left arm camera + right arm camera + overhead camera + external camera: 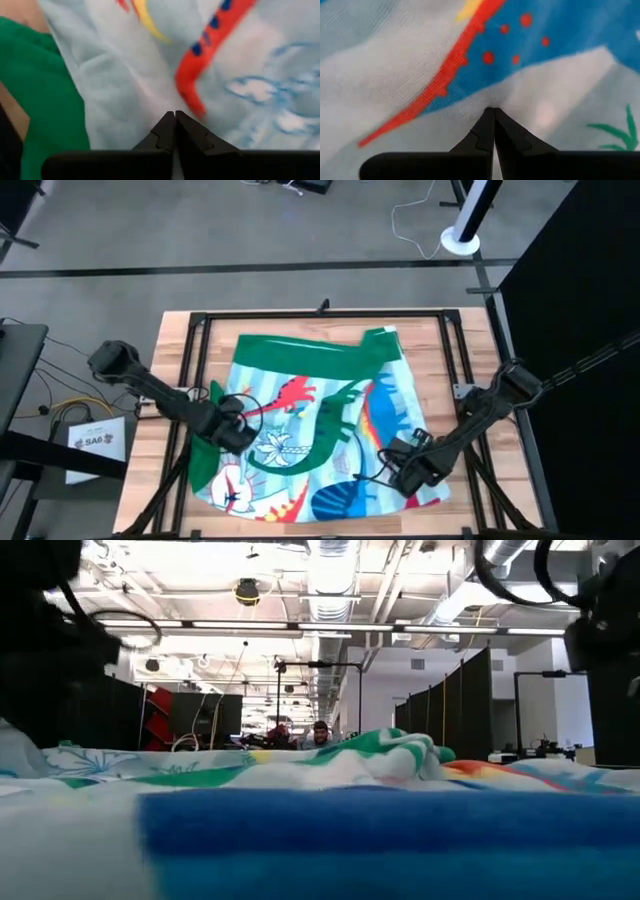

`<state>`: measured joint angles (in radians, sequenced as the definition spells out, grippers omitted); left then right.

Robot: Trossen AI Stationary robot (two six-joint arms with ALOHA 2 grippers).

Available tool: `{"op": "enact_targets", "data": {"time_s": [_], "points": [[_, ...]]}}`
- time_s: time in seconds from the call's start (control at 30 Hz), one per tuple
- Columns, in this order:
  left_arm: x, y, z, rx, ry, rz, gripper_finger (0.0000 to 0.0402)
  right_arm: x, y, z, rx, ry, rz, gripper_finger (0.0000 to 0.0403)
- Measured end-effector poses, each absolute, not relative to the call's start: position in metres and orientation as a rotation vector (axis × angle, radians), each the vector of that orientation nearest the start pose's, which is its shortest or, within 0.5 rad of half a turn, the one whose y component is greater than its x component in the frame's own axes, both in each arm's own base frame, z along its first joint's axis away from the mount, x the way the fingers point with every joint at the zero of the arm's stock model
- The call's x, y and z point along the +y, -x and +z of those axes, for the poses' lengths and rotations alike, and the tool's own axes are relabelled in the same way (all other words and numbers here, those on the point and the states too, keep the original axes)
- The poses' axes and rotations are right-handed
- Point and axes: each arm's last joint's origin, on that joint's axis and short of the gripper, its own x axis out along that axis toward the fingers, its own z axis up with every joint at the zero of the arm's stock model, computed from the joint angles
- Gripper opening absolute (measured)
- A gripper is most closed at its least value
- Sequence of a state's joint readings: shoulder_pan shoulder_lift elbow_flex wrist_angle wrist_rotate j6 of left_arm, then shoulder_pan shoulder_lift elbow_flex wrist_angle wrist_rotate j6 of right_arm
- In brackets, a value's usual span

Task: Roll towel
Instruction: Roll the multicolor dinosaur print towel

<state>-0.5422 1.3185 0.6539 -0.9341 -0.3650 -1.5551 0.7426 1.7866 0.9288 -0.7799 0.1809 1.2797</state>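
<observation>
The towel (320, 430) lies spread on the wooden table (172, 345). It is light blue with red, white and green motifs. A green border (300, 352) runs along its far edge and another down its left side. My left gripper (238, 435) is shut low over the towel's left part, just inside the green side border (45, 90). My right gripper (405, 478) is shut over the towel's near right part, by a blue and red motif (530, 45). In the low view the towel (330, 810) fills the foreground, with a bunched ridge (400, 750) behind. My left gripper (175, 114) has its shut fingertips on the towel's pale blue cloth beside a red stripe (192, 95), coming slanting down from the table's left. The tips hide how much cloth is between them. The towel lies on the table around them. My right gripper (493, 109) pinches a small pucker of the towel (487, 100) at its fingertips, at the edge of the blue motif. It comes slanting down from the table's right. One layer or several, I cannot tell. The cloth around the tips lies on the table.
A black metal frame (320, 313) runs around the table's working area. Bare wood shows to the left (150, 480) and right (475, 360) of the towel. A labelled sheet (95, 438) lies beyond the table's left edge. A person shows far off in the room (320, 730).
</observation>
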Motion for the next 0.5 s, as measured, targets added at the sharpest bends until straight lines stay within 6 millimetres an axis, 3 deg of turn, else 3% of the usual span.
{"op": "enact_targets", "data": {"time_s": [0.1,0.2,0.33,0.5], "points": [[-0.091,-0.156,0.165,1.071,0.592,0.851,0.0,0.184,-0.2,0.123,1.465,-0.264,-0.505,0.0],[-0.089,-0.165,0.17,1.053,0.58,0.777,0.0,0.179,-0.194,0.147,1.564,-0.277,-0.427,0.0],[-0.081,-0.174,0.171,1.051,0.546,0.735,0.0,0.163,-0.199,0.187,1.371,-0.278,-0.352,0.0],[-0.055,-0.191,0.169,1.014,0.472,0.765,0.0,0.133,-0.208,0.185,1.289,-0.258,-0.409,0.0]]}}
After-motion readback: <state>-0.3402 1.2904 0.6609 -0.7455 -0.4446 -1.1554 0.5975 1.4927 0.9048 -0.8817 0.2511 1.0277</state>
